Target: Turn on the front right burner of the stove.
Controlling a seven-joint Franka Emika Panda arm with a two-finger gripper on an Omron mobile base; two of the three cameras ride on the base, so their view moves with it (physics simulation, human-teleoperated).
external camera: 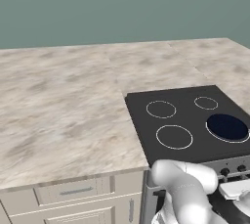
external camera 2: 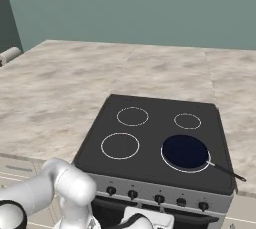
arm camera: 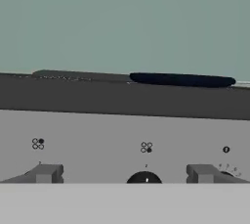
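Four white rings mark the stove (external camera 2: pixel 155 143) and its black glass cooktop, sunk into the marbled counter (external camera 2: pixel 65 88). A dark blue pan (external camera 2: pixel 185 152) sits on the front right burner. No ring glows, so the burner does not look lit, and I judge the turn itself not yet made. The gripper (arm camera: pixel 125 174) stands spread wide against the stove's grey front panel, holding nothing, one knob (arm camera: pixel 144 178) midway between its tips under a four-dot mark with the lower right dot filled. What is left: close on that knob and twist. The hand view gives these markings. The right base view gives the full knob row (external camera 2: pixel 157 196) and the pan's handle.
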